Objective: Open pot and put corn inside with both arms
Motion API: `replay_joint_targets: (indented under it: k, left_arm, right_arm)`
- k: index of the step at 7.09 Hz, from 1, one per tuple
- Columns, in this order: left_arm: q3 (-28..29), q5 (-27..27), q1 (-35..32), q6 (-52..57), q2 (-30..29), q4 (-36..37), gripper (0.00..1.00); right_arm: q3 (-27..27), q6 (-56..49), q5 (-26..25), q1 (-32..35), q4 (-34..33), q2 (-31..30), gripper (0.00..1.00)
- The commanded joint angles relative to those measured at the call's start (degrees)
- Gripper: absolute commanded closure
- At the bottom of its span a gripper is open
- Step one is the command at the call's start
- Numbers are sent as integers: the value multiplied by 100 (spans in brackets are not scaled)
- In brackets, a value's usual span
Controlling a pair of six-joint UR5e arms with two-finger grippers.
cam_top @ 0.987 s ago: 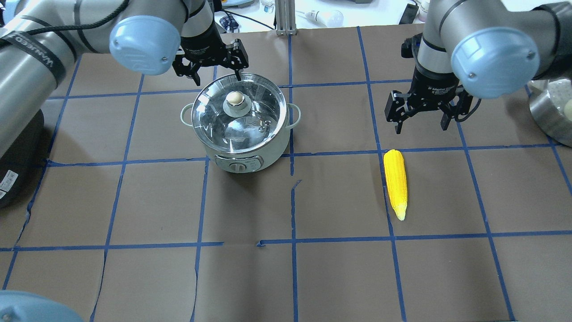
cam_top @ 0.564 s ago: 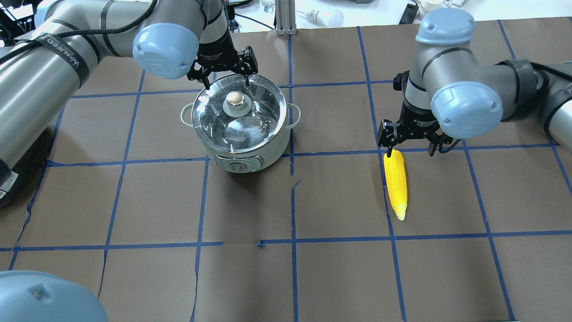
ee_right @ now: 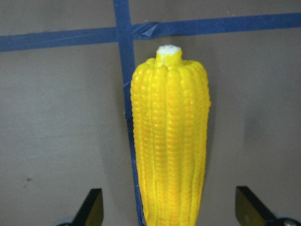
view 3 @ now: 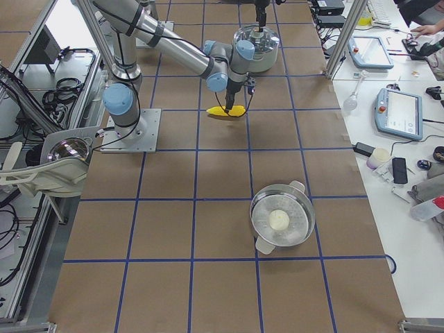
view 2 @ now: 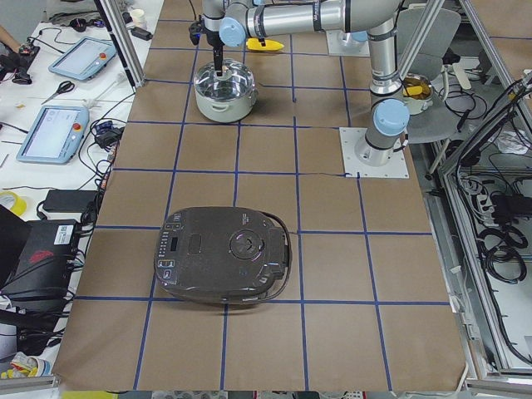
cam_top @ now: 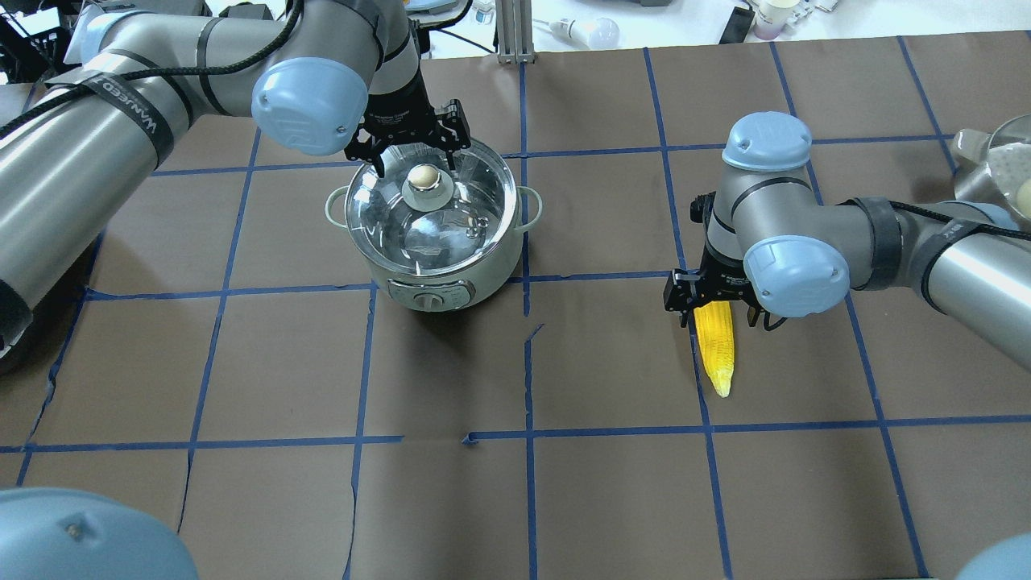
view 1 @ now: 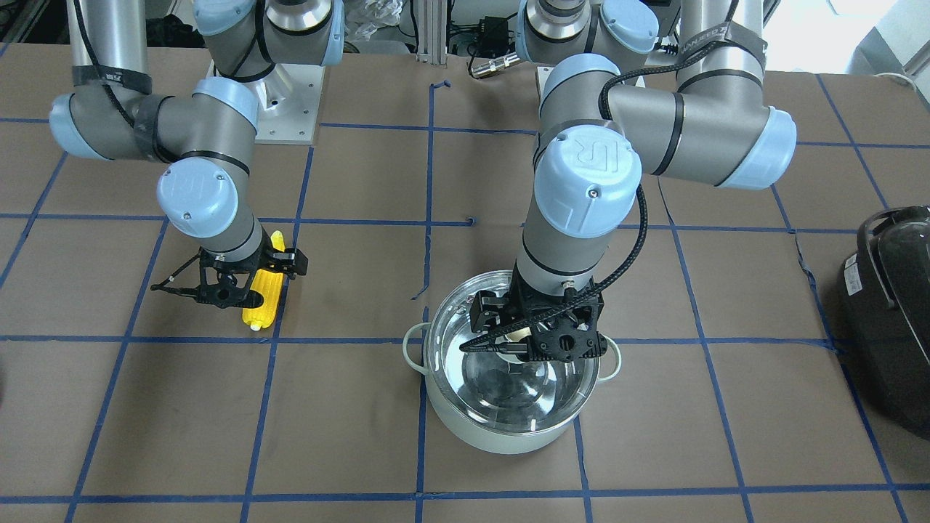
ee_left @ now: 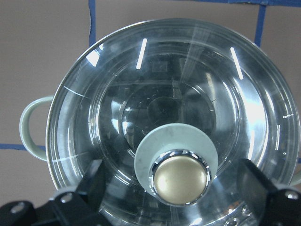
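Observation:
The mint-green pot [cam_top: 451, 278] stands left of centre with its glass lid [cam_top: 459, 217] on and the beige knob [cam_top: 424, 178] on top. My left gripper [cam_top: 411, 155] is open just above the lid; in the left wrist view its fingers [ee_left: 94, 183] stand on either side of the knob [ee_left: 181, 176] without touching it. The yellow corn [cam_top: 715, 350] lies on the table at the right. My right gripper [cam_top: 717, 310] is open and lowered over the cob's thick end; in the right wrist view the corn [ee_right: 169, 141] lies between the fingers [ee_right: 91, 209].
A black rounded appliance [view 1: 890, 319] sits at the table's end on my left. A steel pot [cam_top: 995, 173] with a pale round thing inside stands at the far right. Blue tape lines [cam_top: 527, 370] grid the brown table cover.
Both arms have come down. My left gripper, already above the pot, came down a little over the lid knob. My right gripper moved toward me and now straddles the corn's thick end.

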Motion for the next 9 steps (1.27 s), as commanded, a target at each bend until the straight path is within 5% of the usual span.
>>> replay_joint_targets:
  k: [1,2,4,5,6,9]
  left_arm:
    - [-10,-29,-37,-69,-55,4,3]
    - [-1,6,-98,-78,-81,13,16]
    - [-1,15,-98,-96,-107,4,45]
    - [8,15,-98,-105,-108,4,81]
    - [34,15,-98,-105,-99,4,96]
    - [516,32,50,87,33,-109,100]
  right_arm:
    - [7,-16,16,0,-405,314,0]
    - [-2,-16,7,0,-452,332,8]
    - [-28,10,-2,-17,-488,341,70]
    - [-28,10,16,-17,-479,333,100]
    - [-19,10,16,-17,-470,289,100]
    - [-762,631,470,9,88,148,100]
